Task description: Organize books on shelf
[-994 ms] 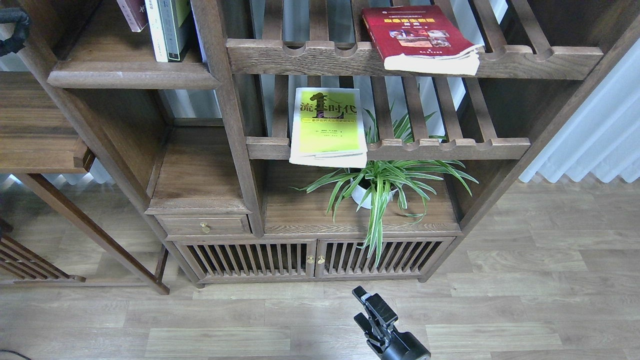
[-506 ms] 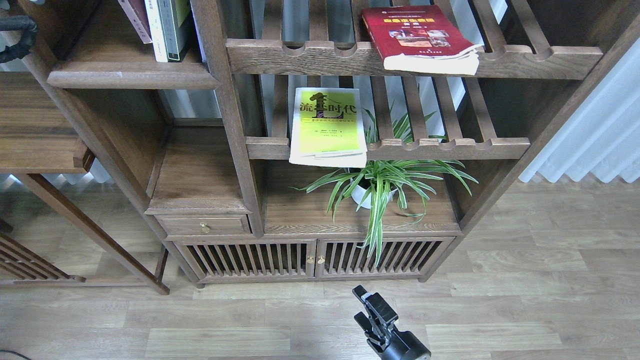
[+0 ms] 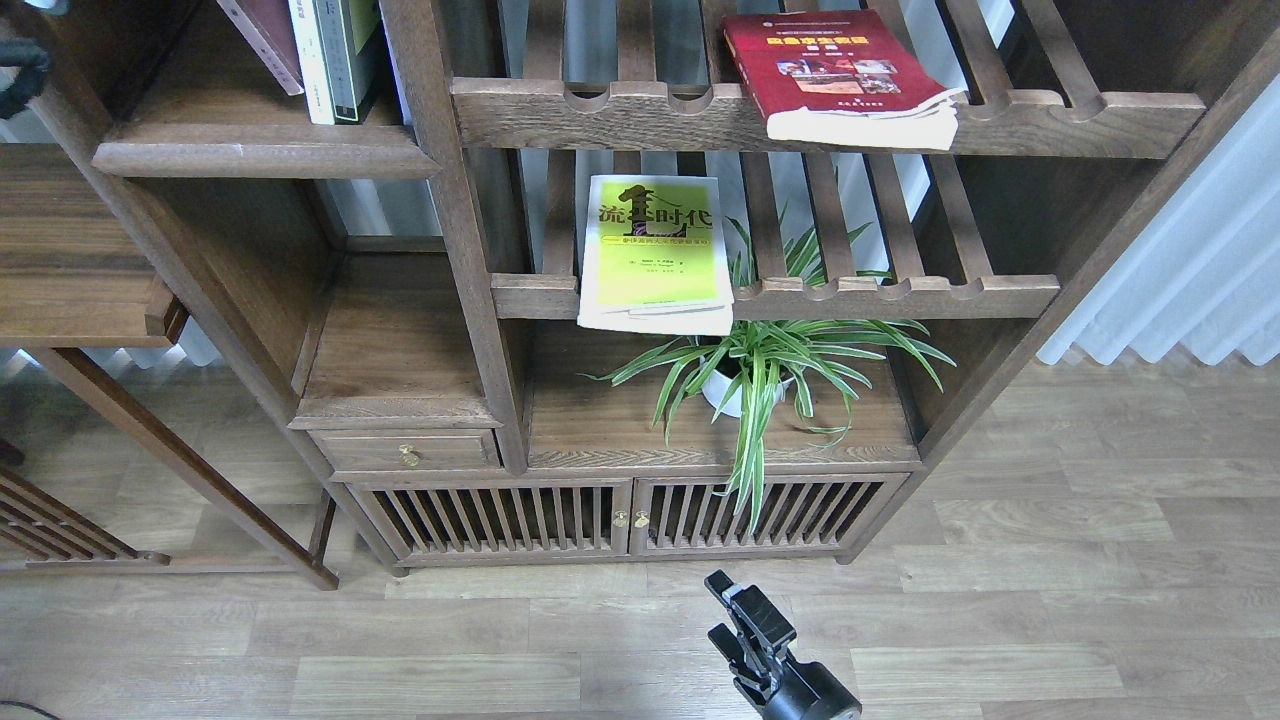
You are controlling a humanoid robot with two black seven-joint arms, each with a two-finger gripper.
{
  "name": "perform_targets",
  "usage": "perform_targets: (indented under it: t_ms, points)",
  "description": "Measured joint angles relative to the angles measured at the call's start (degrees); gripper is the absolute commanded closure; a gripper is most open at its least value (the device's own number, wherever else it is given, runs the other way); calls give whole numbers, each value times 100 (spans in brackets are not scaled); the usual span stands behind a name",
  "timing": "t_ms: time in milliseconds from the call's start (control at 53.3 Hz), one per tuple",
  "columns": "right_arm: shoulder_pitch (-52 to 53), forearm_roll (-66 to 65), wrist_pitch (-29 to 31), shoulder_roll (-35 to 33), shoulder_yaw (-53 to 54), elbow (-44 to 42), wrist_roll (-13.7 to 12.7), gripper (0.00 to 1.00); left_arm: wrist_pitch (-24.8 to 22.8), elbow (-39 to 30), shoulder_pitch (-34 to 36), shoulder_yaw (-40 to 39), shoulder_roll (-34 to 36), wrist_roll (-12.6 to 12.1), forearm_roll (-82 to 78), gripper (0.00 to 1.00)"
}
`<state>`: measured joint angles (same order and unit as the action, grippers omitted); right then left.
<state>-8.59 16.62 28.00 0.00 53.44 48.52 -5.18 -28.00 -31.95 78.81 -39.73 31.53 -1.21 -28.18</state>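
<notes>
Three paperbacks logged. Maroon book (image 3: 265, 40): on solid shelf (image 3: 262, 150) at 11 o'clock, leaning away from upright white book (image 3: 312, 60). Red book (image 3: 840, 72): flat on upper slatted rack (image 3: 600, 110) at 1 o'clock, overhanging its rail. Yellow-green book (image 3: 655, 250): flat on lower slatted rack (image 3: 900, 295), centre, above spider plant (image 3: 770, 370). Right gripper (image 3: 745, 605): 6 o'clock, above floor, holding nothing, finger gap unreadable. Left gripper (image 3: 20, 70): 10 o'clock edge, state unreadable.

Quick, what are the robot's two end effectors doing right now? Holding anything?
Left end effector: only a dark bit shows at the top-left edge; cannot be told.
Right end effector: low over the floor, holding nothing; open or closed cannot be told.
</notes>
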Motion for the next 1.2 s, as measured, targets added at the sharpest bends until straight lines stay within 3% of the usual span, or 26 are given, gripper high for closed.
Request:
perform_targets:
  t_ms: [206,338,450,825,1200]
  points:
    - [2,1,0,-1,-28,0,-7,1,-1,-446,-91,-394,61,158,-30,9]
    - [5,1,0,0,-34,14,-9,1,-1,-758,-425,-725,114,428,-30,10]
    - [13,1,0,0,-31,32,-10,1,-1,-1259,-959,-1073,240,615,-30,10]
    - [26,0,0,0,-44,35,-10,1,0,-2557,-2686,-2446,193,817,22,9]
    - [33,-11,0,0,-54,154,-10,1,0,-3771,-4596,-3491,198,835,37,9]
